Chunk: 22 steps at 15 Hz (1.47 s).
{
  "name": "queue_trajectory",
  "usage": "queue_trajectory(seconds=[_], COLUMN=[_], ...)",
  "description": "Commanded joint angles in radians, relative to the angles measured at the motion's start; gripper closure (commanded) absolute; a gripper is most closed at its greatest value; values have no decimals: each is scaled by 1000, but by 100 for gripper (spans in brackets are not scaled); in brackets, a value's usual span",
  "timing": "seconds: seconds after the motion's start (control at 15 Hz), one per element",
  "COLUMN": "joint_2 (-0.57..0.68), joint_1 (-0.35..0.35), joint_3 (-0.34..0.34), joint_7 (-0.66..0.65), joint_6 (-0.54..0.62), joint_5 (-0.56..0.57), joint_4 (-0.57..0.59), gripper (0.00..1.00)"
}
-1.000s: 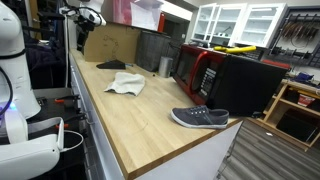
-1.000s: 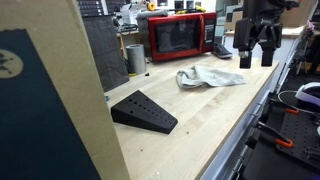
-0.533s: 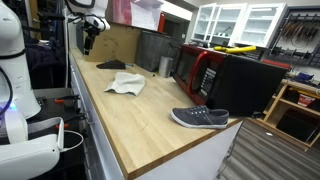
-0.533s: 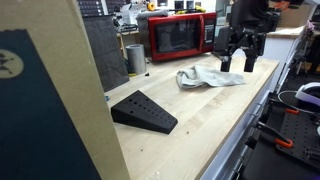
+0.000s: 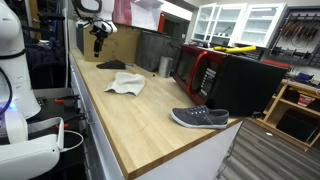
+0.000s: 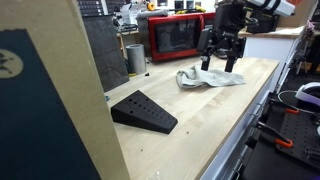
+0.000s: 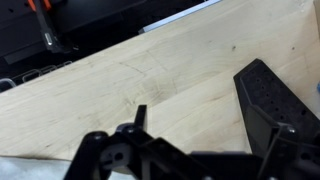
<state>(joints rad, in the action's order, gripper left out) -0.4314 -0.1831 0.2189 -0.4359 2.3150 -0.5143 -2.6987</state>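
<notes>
My gripper (image 5: 97, 42) hangs open above the wooden counter (image 5: 150, 115), with nothing between its fingers. In an exterior view the gripper (image 6: 220, 60) stands just over a crumpled white cloth (image 6: 210, 77). A black wedge-shaped block (image 6: 143, 111) lies further along the counter. In the wrist view the gripper (image 7: 208, 125) looks down on bare wood, with the black wedge (image 7: 275, 95) to the right of it. The cloth (image 5: 125, 84) and the wedge (image 5: 112, 65) lie below the gripper, apart from each other.
A grey shoe (image 5: 200, 118) lies near the counter's end. A red microwave (image 6: 180, 37) and a metal cup (image 6: 135, 58) stand along the back. A tall board (image 6: 50, 100) blocks the foreground in an exterior view.
The arm has swung over the counter and come down toward the white cloth. The gripper has stayed open. Nothing on the counter has moved.
</notes>
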Motion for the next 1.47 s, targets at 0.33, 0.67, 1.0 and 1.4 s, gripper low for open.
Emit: queue_trajectory(seconds=[0.33,0.67,1.0,1.4], joint_2=[349,476,497,472], joint_1=[49,43,48,53], joint_3=[-15,-28,-72,-118], joint_7=[6,16,52,58], joint_6=[178,266,267,118], joint_5=[144,304,495,627], joint_4=[234,303,317,318], gripper=[0,0,0,0])
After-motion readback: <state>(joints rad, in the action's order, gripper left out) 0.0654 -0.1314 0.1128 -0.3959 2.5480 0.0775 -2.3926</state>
